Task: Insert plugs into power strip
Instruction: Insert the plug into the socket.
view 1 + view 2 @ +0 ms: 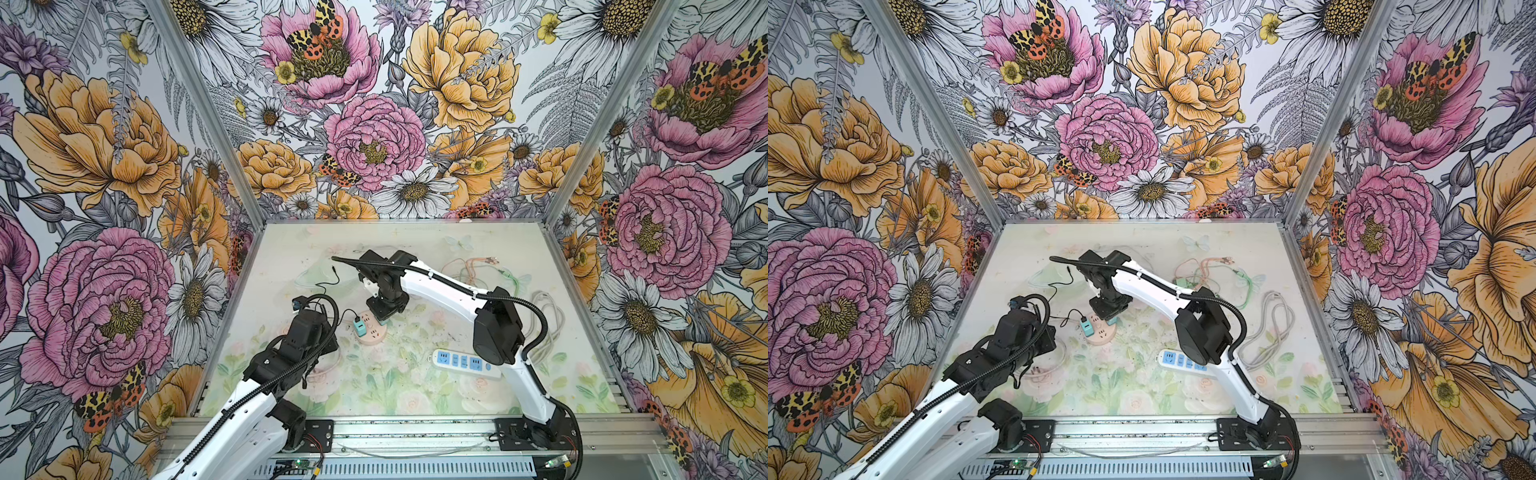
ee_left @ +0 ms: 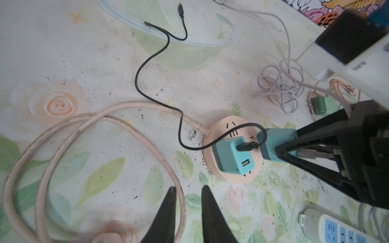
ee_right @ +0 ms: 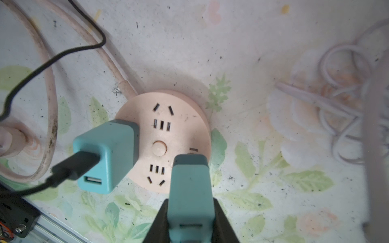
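Right gripper (image 3: 190,207) clamps teal cube plug (image 3: 190,183) at round pink plastic power strip (image 3: 185,120); advise squaring prongs to slots before pressing.

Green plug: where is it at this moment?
In the left wrist view, the green plug lies loose on the table beside the tangled white cable, to the right of and farther back than the round pink power strip.
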`<state>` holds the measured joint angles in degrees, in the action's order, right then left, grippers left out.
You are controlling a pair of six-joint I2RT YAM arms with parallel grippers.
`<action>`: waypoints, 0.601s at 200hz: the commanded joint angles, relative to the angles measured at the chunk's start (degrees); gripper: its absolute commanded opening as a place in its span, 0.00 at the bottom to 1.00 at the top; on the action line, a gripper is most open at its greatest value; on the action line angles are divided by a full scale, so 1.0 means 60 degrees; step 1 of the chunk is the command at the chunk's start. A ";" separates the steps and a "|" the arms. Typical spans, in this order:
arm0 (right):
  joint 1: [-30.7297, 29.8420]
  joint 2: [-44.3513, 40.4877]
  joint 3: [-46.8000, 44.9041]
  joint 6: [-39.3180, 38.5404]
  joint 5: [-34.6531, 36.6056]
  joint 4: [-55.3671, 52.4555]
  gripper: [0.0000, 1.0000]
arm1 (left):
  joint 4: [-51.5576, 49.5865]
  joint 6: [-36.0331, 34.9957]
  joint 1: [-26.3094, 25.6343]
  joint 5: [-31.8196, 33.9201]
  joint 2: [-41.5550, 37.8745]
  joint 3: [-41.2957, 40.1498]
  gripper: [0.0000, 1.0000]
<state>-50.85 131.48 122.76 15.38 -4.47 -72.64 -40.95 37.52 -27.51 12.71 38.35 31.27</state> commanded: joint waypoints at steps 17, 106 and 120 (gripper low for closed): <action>-0.0079 0.1075 0.0256 0.0218 0.0726 -0.0575 0.00 | -0.0085 -0.0137 0.0065 0.0185 -0.0117 0.0363 0.24; -0.0080 0.1837 0.1067 0.0595 0.0825 -0.1582 0.00 | -0.0089 -0.0163 0.0060 0.0006 -0.0232 0.0415 0.25; -0.0080 0.1924 0.1213 0.0663 0.0688 -0.1626 0.00 | -0.0089 -0.0148 0.0069 0.0044 -0.0316 0.0385 0.25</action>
<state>-51.20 136.42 131.44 18.00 -2.61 -79.24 -41.36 37.28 -27.51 12.67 37.74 32.91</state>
